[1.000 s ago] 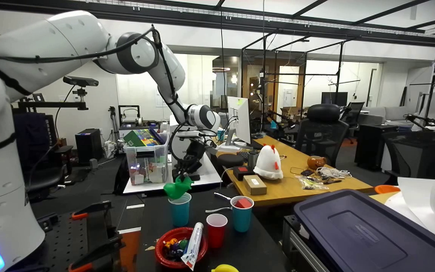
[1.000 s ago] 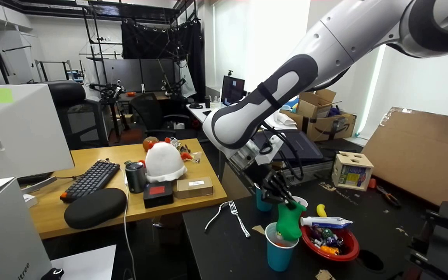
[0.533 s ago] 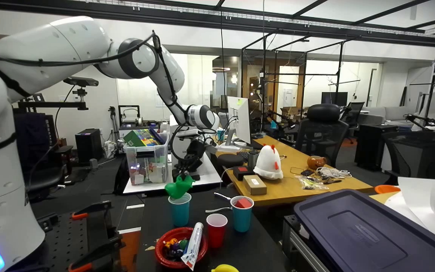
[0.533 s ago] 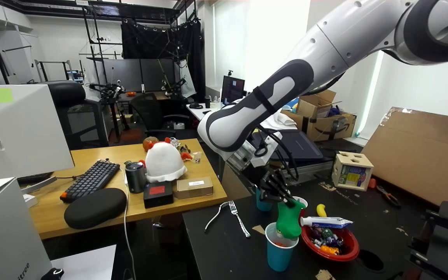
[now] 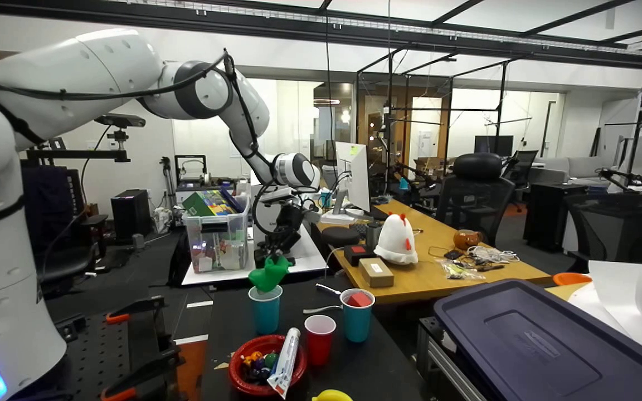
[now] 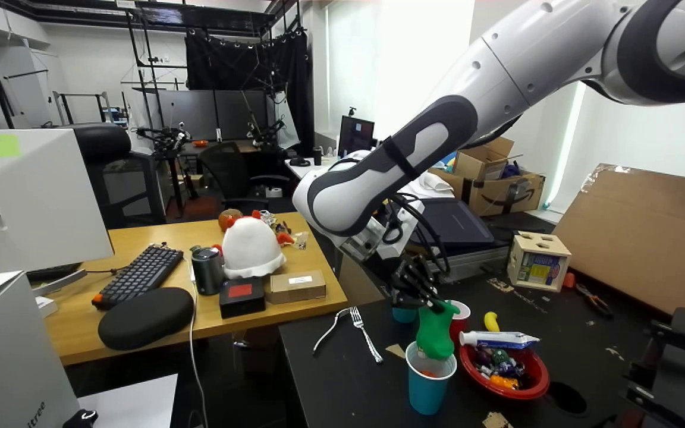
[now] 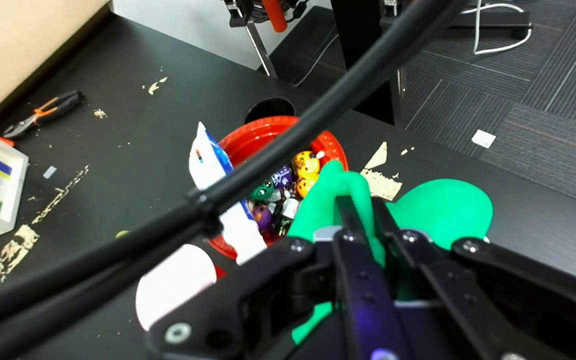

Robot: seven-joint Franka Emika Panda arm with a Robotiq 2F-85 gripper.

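A white robot arm point(image 6: 426, 137) is arching over a black counter point(image 6: 342, 386). Its tool point(image 7: 364, 207) is grasping a smooth, rounded green object point(image 6: 434, 333), pinching it at a narrow part. In both exterior views the green object is hanging at the mouth of a teal cup point(image 6: 426, 391), its lower end overlapping the rim; whether any of it is dipping inside is not clear. Something orange-red point(image 6: 429, 374) is showing within that cup. Just beside the cup, a red bowl point(image 7: 240, 142) is holding small purple, green and orange pieces point(image 7: 307, 164), and a white-and-blue tube point(image 6: 497, 339) is lying across the bowl's edge. A red cup point(image 5: 319, 344) is standing near the bowl, and a second teal cup point(image 5: 357, 324), containing a red block point(image 5: 358, 299), is standing just beside the red one. In an exterior view, a fork point(image 6: 367, 336) and a curved utensil point(image 6: 326, 334) are lying near each other on the counter. A yellow banana-shaped thing point(image 6: 491, 321) is resting near the tube, and pliers point(image 6: 595, 300) are lying near a wooden box point(image 6: 539, 261).
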